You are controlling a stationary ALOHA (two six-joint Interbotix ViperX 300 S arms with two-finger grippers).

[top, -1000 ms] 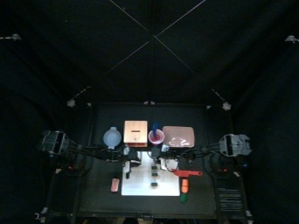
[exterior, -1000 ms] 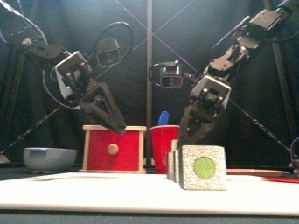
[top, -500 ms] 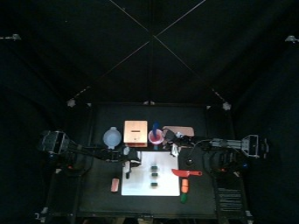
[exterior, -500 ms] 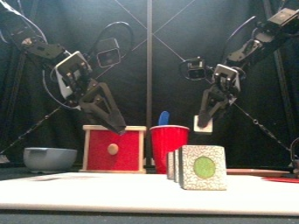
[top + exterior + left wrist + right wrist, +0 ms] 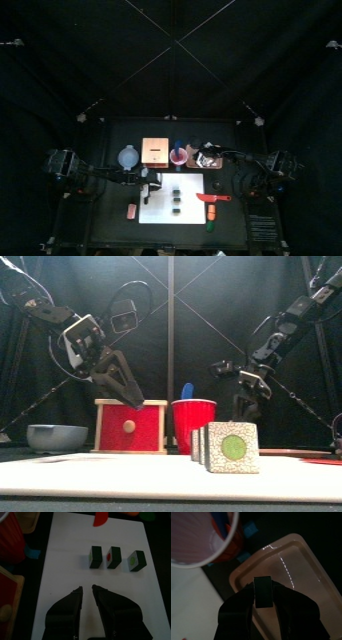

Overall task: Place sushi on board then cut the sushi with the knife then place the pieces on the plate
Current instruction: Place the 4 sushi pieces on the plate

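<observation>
right tool [image 5: 262, 601] clamps a sushi piece [image 5: 262, 588], pink tray [image 5: 301, 564] beneath it: the plating step, i judge, calling next for lowering and release.

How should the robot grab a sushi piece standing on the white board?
Probably from above, pinching a sushi piece across its two flat faces. It stands upright on the white board as a thin slice, and the gap to the next piece leaves room for a jaw.

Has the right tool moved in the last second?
Yes. The right tool went from over the board back and right to the tray, holding a sushi piece.
</observation>
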